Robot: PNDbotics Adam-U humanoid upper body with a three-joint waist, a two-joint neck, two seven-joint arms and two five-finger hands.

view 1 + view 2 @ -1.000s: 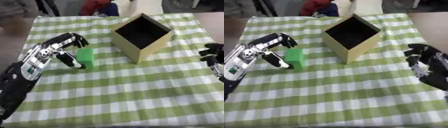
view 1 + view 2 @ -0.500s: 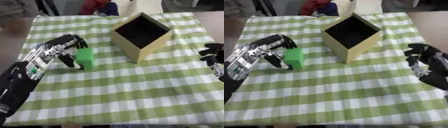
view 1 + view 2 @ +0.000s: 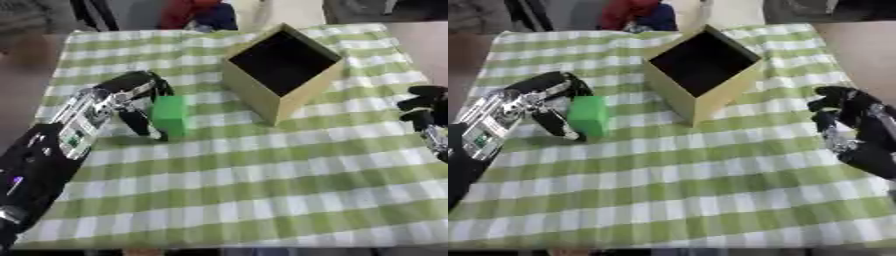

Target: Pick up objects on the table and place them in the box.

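Left hand [image 3: 122, 100] curled round green block [image 3: 170, 116] — box [image 3: 282, 70] near

Desk [image 3: 262, 190] under green-and-white checked cloth [image 3: 219, 165]. Brownish desk top at both sides. Dark, blurred shapes beyond far edge. Light even.

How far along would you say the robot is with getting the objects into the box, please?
Nothing looks done: what shows of the inside of the box is dark and bare. In hand: the left hand is curled around the green block, which sits on the checked tablecloth. Left: lifting the block and placing it in the box. The right hand idles at the right edge.
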